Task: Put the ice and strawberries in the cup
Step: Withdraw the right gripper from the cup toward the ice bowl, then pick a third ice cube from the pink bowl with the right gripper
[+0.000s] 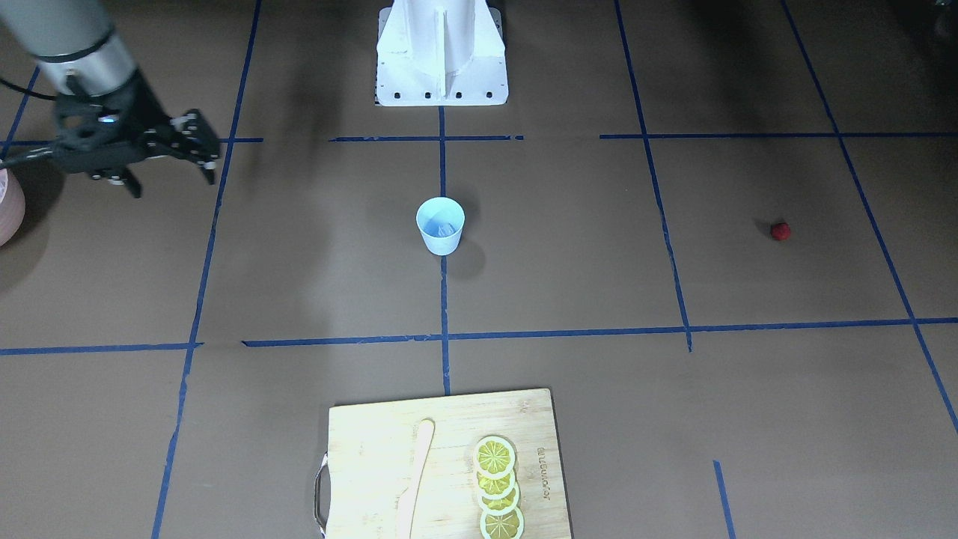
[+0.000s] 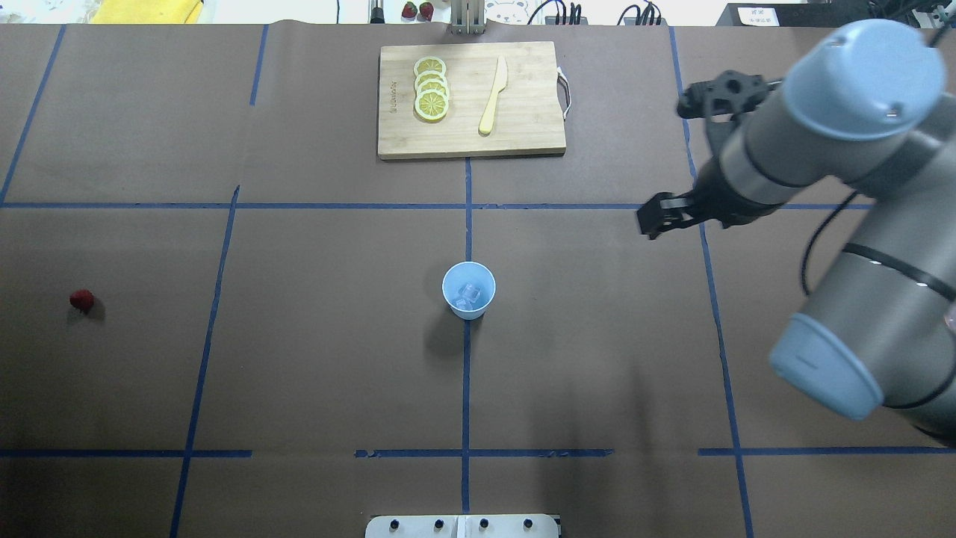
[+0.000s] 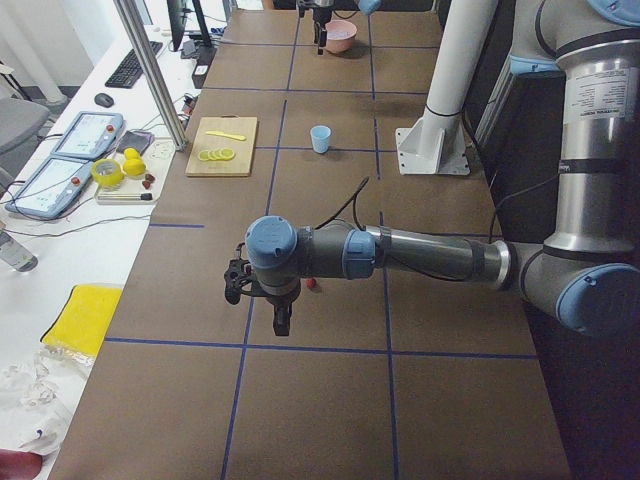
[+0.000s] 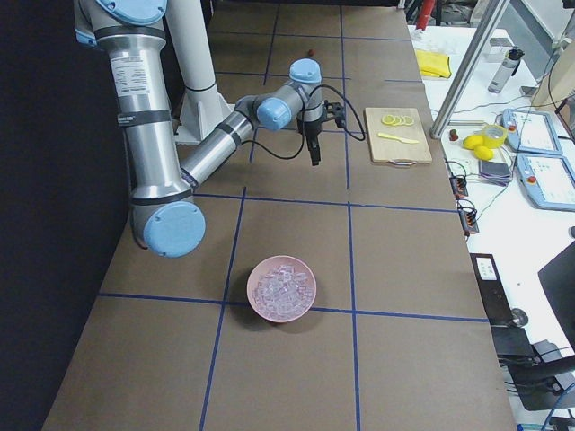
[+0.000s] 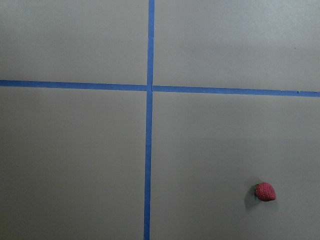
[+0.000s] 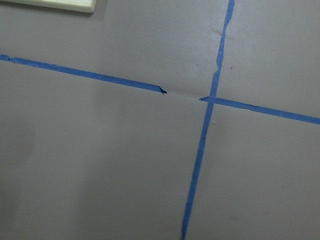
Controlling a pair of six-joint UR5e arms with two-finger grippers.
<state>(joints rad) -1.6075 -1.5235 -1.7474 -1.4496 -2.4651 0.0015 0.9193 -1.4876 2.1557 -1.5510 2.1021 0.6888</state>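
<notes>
Ice [image 2: 467, 294] sits in the cup [image 2: 485, 279]; the strawberry [image 2: 81, 300] lies well apart on the bench [image 2: 314, 359]. I cannot tell whether the left claw [image 3: 282, 324] is clenched; the right claw [image 2: 653, 223] is not.

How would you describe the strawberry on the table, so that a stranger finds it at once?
Start at the pale blue cup in the middle of the brown table. From it, look far toward the robot's left side, past one blue tape line, where the strawberry lies alone. It is the only small dark-red thing on the brown surface.
</notes>
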